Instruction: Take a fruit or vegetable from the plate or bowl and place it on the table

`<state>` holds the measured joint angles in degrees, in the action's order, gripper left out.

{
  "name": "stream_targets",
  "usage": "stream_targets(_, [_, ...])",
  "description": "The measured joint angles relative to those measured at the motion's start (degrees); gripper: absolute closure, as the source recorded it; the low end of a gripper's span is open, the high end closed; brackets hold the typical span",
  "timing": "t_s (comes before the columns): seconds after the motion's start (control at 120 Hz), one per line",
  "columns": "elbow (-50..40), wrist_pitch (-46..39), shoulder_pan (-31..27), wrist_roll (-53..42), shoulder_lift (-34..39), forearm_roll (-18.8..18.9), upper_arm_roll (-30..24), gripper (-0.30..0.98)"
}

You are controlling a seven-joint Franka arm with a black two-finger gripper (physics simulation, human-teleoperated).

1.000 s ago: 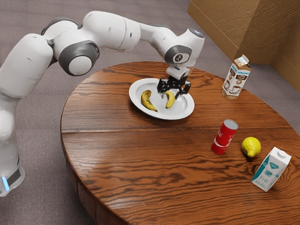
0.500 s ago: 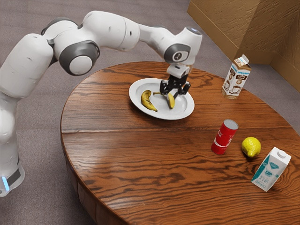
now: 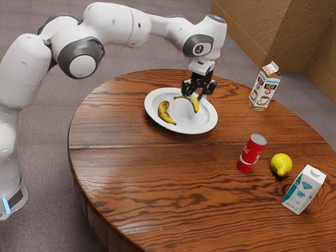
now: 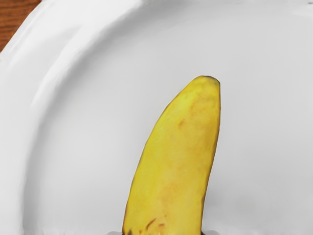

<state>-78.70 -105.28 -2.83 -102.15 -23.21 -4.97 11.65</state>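
Exterior view: gripper [image 3: 198, 93] clamped on banana [image 3: 196, 104], above plate [image 3: 184, 122]; other banana [image 3: 165, 113] lies on plate. Best lift well clear, then lower to table [image 3: 157, 178] beside plate, opening only at contact. Wrist view: banana over plate; keep grip steady.

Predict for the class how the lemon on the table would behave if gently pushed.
The lemon would probably roll, since its sides are rounded. Its shiny skin may make it slightly slippery. Pushed toward the white-and-teal carton standing close by, it would likely bump it soon.
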Motion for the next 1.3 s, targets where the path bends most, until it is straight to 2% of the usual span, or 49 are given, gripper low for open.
stream_targets(0.433, [-2.1,6.79,8.08,4.01,6.98,3.13,-1.65,0.56])
stream_targets(0.692, [-8.88,8.19,8.28,7.14,12.0,4.08,-8.94,0.56])
stream_targets(1.075, [-13.29,9.65,8.42,13.55,14.46,5.66,-21.1,0.56])
stream_targets(1.233, [-13.37,10.06,8.51,16.14,14.38,5.59,-22.74,0.55])
stream_targets(1.3, [-13.36,10.27,8.41,17.22,14.31,5.68,-22.72,0.46])
